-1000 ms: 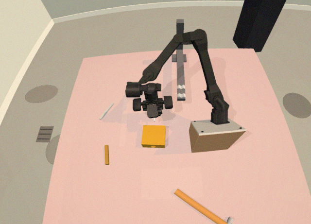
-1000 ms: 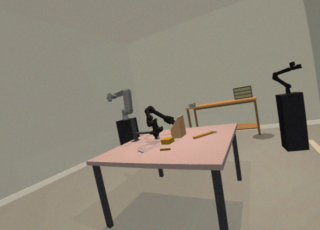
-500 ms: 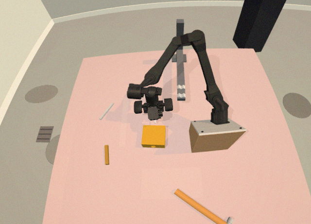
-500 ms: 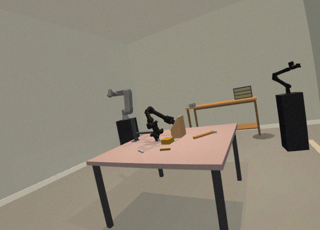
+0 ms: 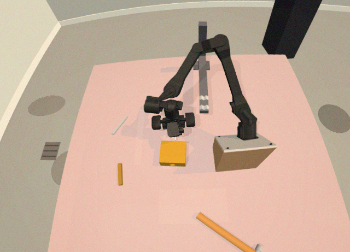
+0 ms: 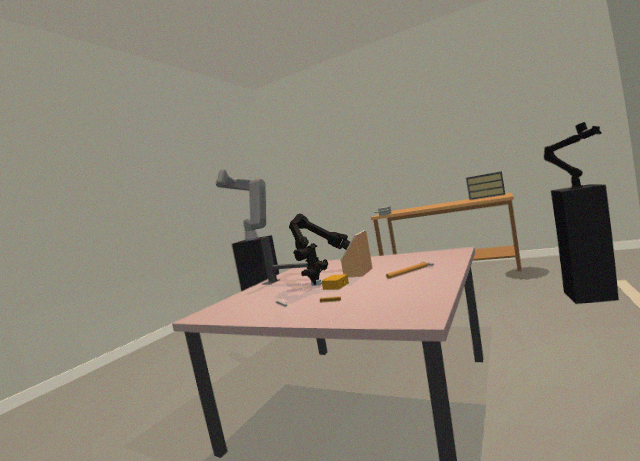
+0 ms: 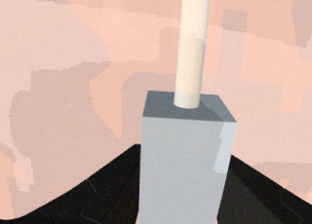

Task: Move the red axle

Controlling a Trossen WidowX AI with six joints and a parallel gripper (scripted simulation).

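Top view: yellow beam [image 5: 173,152] [image 6: 333,282] lies just ahead of the gripper [image 5: 173,128] [image 6: 313,279] [image 7: 184,185], the pale pin [image 5: 175,138] [image 7: 192,54] pointing roughly toward its near face. Gripper is partly closed, clamping the pin's grey block [image 7: 180,166]. Red axle not visible; presumably inside the beam. Pushing it out would require coaxial alignment.

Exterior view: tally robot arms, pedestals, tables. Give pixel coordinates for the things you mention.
Robot arms: 3 (black tabletop arm [image 5: 233,77] [image 6: 321,228], grey arm [image 6: 257,203], black right-hand arm [image 6: 561,142])
Pedestals: 2 (left pedestal [image 5: 293,20] [image 6: 248,265], right pedestal [image 6: 586,239])
Tables: 2 (pink table [image 5: 98,210] [image 6: 361,316] [image 7: 49,39], orange-brown table [image 6: 444,206])
Total: 7
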